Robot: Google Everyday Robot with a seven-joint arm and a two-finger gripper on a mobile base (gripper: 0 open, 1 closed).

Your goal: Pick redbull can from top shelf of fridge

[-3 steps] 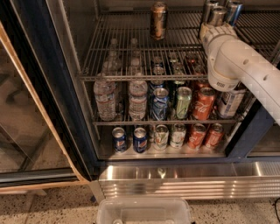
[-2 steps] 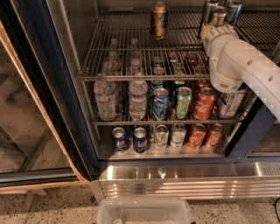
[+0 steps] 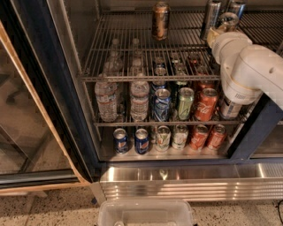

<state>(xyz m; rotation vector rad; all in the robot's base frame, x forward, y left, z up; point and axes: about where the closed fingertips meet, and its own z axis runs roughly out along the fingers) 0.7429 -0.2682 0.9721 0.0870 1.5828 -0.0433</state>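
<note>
The gripper (image 3: 227,22) is over the top shelf (image 3: 132,53), with a redbull can (image 3: 211,17) just to its left. It seems to grasp something.

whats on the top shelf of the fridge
On the top shelf a brown-gold can stands mid-back, two redbull cans at back right. The hand is beside them; it and the arm hide what else is there.
</note>
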